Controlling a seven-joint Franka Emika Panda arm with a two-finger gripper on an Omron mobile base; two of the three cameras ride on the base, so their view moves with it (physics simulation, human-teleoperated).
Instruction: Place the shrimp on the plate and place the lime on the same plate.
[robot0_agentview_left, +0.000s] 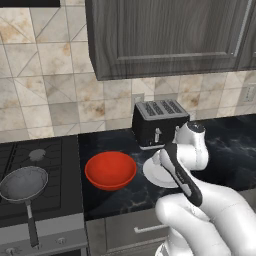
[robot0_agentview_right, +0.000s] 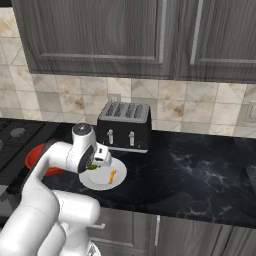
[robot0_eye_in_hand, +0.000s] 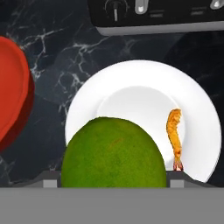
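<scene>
The white plate (robot0_eye_in_hand: 144, 72) lies on the dark counter in front of the toaster. On its right half rests the thin orange shrimp (robot0_eye_in_hand: 174, 131), also seen in the right base view as the shrimp (robot0_agentview_right: 113, 176). My gripper (robot0_agentview_right: 96, 165) hangs just above the left part of the plate (robot0_agentview_right: 107, 184) and is shut on the green lime (robot0_eye_in_hand: 113, 153), which looms large at the bottom of the hand view and sits between my fingertips. In the right base view the lime (robot0_agentview_right: 93, 167) is a small green patch under the hand. My arm hides most of the plate (robot0_agentview_left: 152, 172) in the left base view.
A red bowl (robot0_agentview_left: 110, 170) stands just left of the plate. The black toaster (robot0_agentview_right: 125, 127) sits behind it against the tiled wall. A stove with a grey pan (robot0_agentview_left: 24, 184) is at the far left. Dark cabinets hang overhead.
</scene>
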